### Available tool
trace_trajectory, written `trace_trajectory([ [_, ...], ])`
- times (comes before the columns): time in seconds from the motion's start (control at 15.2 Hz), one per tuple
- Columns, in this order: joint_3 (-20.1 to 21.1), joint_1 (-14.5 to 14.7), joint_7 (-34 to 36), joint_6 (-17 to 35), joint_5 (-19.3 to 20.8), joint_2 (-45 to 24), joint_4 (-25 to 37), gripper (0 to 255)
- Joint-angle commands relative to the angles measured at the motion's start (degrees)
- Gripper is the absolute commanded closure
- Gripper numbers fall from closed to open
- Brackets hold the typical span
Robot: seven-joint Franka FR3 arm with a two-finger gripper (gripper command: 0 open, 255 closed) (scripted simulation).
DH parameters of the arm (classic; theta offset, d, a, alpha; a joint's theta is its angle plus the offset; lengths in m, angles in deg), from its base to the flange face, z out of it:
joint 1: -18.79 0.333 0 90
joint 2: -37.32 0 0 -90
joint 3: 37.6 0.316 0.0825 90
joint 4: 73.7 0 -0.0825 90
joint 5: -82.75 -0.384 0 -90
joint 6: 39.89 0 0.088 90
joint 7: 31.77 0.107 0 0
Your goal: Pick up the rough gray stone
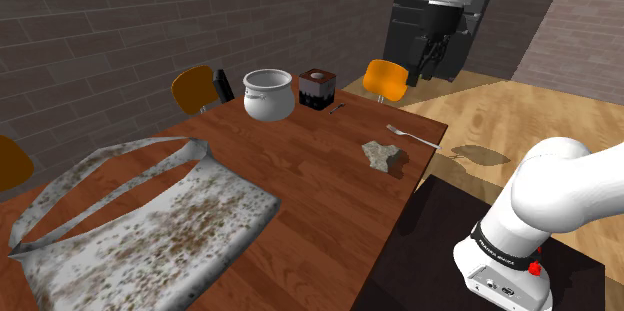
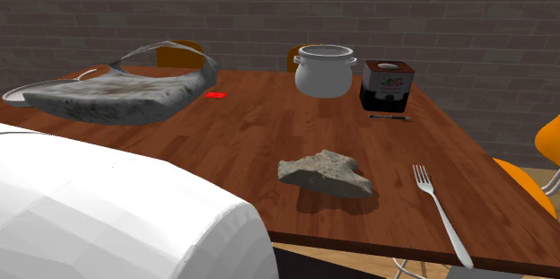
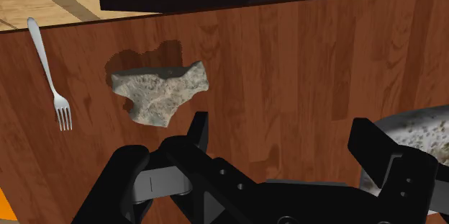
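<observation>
Wooden tabletop [image 3: 288,64], bag [image 3: 423,124] partly behind jaws

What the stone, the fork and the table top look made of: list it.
Stone: mottled grey-beige, matte, with jagged broken edges, so it looks like rough natural rock.
Fork: pale silver and smooth with a slight sheen, probably metal.
Table top: reddish-brown with visible grain lines, apparently finished wood.
</observation>
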Motion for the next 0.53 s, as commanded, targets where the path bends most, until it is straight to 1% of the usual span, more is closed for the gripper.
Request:
trace_trajectory([
  [0.0,0.0,0.0,0.0,0.0,0.0,0.0,0.0,0],
  [0.46,4.0,-2.3,5.6,13.9,1.5,-0.5,-12.9,0],
])
